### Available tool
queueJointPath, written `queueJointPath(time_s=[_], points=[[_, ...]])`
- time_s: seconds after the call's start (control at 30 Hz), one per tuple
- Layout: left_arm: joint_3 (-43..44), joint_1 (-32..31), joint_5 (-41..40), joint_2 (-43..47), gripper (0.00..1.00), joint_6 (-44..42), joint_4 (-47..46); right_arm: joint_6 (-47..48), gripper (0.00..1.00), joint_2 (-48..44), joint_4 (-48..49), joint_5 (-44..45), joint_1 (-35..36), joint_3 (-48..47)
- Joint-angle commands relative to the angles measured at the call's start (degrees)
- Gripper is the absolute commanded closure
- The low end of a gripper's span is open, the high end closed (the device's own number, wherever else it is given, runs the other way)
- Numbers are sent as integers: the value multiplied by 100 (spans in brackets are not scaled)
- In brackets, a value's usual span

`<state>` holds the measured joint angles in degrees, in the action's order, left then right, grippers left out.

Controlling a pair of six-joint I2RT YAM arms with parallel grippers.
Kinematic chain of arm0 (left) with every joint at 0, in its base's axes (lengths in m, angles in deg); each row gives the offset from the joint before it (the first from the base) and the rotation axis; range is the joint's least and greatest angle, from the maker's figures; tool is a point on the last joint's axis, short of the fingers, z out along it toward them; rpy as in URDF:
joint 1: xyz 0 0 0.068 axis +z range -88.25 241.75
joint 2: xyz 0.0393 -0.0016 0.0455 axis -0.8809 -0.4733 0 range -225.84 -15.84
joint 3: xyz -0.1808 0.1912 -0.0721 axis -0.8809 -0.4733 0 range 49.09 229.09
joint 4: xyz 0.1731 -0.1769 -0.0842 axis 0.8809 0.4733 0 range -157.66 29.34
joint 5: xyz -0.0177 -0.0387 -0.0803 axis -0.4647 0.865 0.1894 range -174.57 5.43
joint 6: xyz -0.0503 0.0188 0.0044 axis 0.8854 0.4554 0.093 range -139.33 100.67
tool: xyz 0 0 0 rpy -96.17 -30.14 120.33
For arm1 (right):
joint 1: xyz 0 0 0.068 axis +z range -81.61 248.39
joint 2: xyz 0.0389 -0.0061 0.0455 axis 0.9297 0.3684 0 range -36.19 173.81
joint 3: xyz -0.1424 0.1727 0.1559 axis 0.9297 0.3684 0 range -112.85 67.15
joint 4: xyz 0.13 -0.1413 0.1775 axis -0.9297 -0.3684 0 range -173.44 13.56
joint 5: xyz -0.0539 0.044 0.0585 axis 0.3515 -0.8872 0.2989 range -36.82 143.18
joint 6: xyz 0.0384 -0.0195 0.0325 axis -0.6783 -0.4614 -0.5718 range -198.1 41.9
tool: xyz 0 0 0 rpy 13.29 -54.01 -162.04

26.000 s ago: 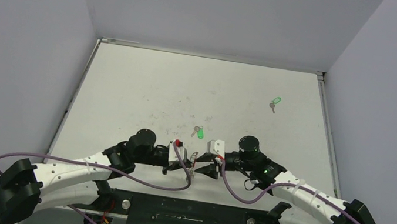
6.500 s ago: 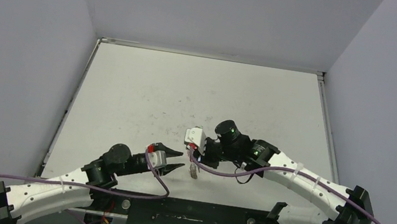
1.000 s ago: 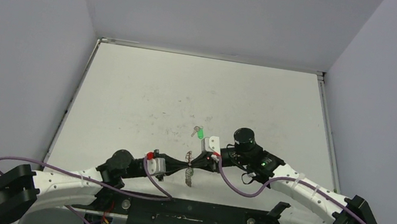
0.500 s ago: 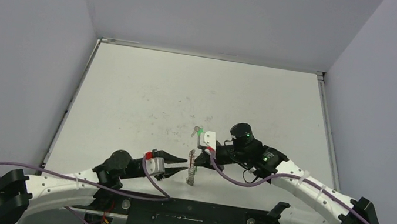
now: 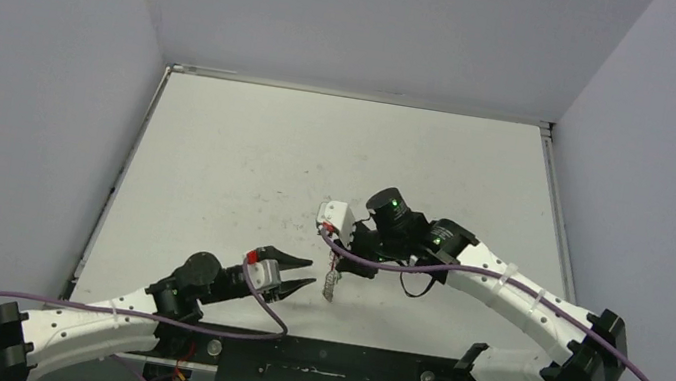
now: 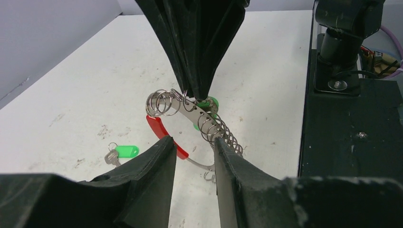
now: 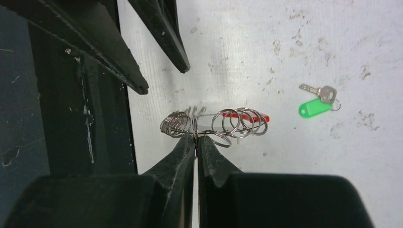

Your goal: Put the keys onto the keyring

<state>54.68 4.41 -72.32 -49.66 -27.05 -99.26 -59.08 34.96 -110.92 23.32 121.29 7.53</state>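
Right fingers clamp the seemingly light, springy keyring over the counter; left fingers gape just beside it. Keys lie near the keyring; probably slippery, so pinch the green tag.

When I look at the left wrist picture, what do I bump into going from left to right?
Green-tagged keys → keyring → black base plate

Upright keyring in right claw, spread left claw just beside.
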Motion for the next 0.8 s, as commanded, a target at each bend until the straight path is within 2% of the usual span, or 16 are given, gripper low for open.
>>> queueJointPath(time_s=[0.0,0.4,0.77], points=[[423,-14,-47,-74,67,54,269,-345,100,432,-717,317,55,-565],[729,-23,271,-991,68,-95,20,-209,100,841,-868,-376,165,-881],[835,-23,616,-1579,72,-38,-536,-178,100,972,-848,-461,212,-913]])
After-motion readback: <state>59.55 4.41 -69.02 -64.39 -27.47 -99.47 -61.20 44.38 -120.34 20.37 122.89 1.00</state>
